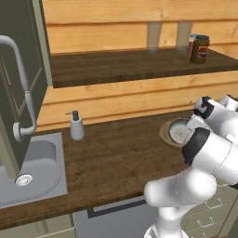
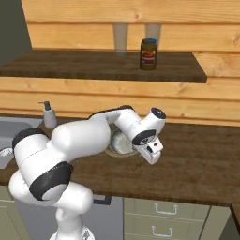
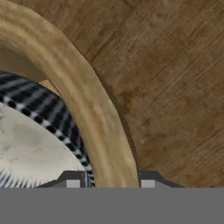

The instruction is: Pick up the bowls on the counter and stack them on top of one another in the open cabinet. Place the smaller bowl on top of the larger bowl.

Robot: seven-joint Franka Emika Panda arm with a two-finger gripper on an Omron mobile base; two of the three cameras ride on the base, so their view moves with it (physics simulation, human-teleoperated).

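Dark brown wood-grain table (image 1: 121, 148) runs across both base views, with a grey sink (image 1: 28, 172) set into its left end and a white soap dispenser with a dark pump (image 1: 76, 126) standing just beside the sink at the back edge. Behind it is the lighter orange plank wall (image 1: 130, 100). Higher up is a dark wooden shelf (image 1: 130, 65) carrying a dark jar with a red label (image 1: 199, 49). The olive-green cabinet door (image 1: 21, 83) hangs open at the left of the left base view, its big curved grey tube handle (image 1: 23, 88) in front of it. Low cabinets with small handles (image 2: 164, 215) sit under the table.

The wide brown wooden-looking bowl with a tan rim (image 3: 83, 94) sits on the table right of centre. The small dark grey bowl with a pale speckled inside (image 3: 30, 140) is nested inside it, the two already together on the table, not in the cabinet. In the hand view the small bowl's ribbed dark wall lies just inside the tan rim.

The white arm bends low over the bowls. The end effector (image 3: 110, 180) is down at the brown bowl's rim, fingers (image 3: 73, 178) apart, one tip on each side of the tan rim, so parted and straddling it; cannot tell if they touch it.
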